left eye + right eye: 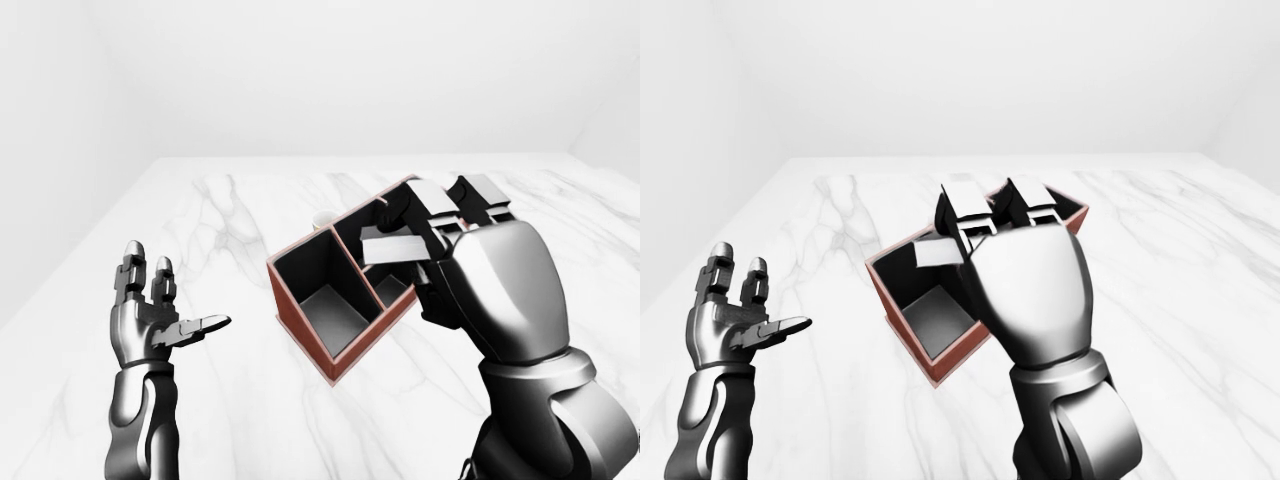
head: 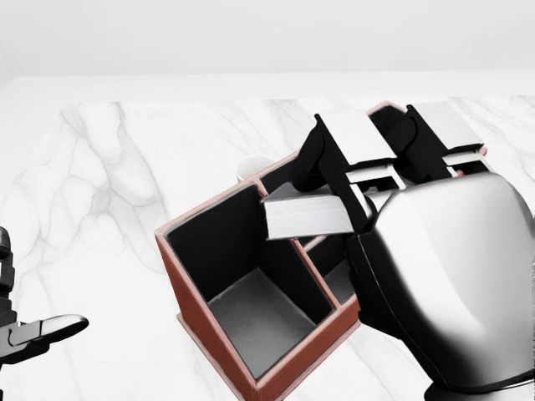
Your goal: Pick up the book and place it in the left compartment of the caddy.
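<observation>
Bright, even, diffuse light; sharp renders, v. soft shadows, no blur.

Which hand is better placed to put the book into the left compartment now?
The right hand: it holds the book over the caddy. The left hand is open and apart.

The right hand is reaching in from the lower right of the left-eye view, with its back turned to the camera, and its fingers are curling forward and closing around the book. The left hand is standing upright at the left of that view, well apart, with its fingers spread and holding nothing.
</observation>
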### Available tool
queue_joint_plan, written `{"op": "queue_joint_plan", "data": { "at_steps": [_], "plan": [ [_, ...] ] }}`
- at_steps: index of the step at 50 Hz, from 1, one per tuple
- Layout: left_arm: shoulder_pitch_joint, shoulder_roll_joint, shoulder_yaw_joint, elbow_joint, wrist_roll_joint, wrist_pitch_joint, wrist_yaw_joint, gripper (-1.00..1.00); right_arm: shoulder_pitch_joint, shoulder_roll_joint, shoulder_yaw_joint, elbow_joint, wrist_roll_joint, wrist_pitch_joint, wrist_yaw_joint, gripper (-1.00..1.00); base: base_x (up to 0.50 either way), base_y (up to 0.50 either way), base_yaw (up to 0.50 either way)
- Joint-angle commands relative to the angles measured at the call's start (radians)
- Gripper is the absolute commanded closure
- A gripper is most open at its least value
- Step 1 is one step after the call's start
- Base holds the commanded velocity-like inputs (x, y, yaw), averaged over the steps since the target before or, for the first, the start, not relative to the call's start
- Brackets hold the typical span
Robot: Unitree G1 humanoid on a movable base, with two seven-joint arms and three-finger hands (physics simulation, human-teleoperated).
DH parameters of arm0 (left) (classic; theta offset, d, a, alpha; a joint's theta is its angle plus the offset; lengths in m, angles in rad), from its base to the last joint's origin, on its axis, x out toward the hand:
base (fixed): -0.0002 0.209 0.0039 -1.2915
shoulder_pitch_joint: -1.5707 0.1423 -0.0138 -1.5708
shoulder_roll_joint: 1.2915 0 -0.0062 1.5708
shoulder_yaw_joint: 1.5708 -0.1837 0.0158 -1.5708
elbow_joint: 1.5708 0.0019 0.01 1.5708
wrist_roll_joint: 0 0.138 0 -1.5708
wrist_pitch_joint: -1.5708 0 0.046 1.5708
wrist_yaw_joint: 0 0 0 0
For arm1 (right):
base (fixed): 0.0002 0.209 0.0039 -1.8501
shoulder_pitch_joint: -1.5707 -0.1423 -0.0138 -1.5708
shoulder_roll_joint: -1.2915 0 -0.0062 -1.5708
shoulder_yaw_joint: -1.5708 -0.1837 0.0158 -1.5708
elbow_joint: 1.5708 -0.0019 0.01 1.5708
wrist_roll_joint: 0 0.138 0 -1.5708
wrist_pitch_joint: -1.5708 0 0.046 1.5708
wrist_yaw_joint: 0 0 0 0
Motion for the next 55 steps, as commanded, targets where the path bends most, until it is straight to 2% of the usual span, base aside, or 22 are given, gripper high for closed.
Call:
{"op": "queue_joint_plan", "data": {
  "at_steps": [1,9,15,19,28,32,41,55],
  "plan": [
    [0.005,-0.003,0.000,-0.011,0.003,0.005,0.000,-1.00,-0.037,-0.120,0.044,-0.013,0.113,0.000,0.000,1.00,0.00,0.00,0.00],
    [0.005,-0.004,0.003,-0.010,0.003,0.004,-0.002,-1.00,-0.124,-0.270,0.017,-0.014,0.214,0.000,0.000,1.00,0.00,0.00,0.00],
    [0.007,-0.006,0.000,-0.010,0.004,0.001,-0.003,-1.00,-0.151,-0.356,-0.060,-0.014,0.316,0.000,0.000,1.00,0.00,0.00,0.00],
    [0.007,-0.005,0.002,-0.011,0.002,0.004,-0.002,-1.00,-0.161,-0.387,-0.098,-0.014,0.364,0.000,0.000,1.00,0.00,0.00,0.00],
    [0.010,-0.006,0.002,-0.020,0.005,0.008,0.000,-1.00,-0.171,-0.396,-0.155,-0.001,0.430,0.000,0.000,1.00,0.00,0.00,0.00],
    [0.012,-0.007,0.003,-0.023,0.006,0.009,-0.001,-1.00,-0.180,-0.406,-0.194,0.008,0.510,0.000,0.000,1.00,0.00,0.00,0.00],
    [0.016,-0.010,0.003,-0.037,0.008,0.016,0.000,-1.00,-0.178,-0.415,-0.344,0.020,0.915,0.000,0.000,1.00,0.00,0.00,0.00],
    [0.010,-0.009,0.001,-0.033,0.011,0.014,0.006,-1.00,-0.158,-0.440,-0.451,0.017,1.320,0.000,0.000,1.00,0.00,0.00,0.00]
  ]
}}
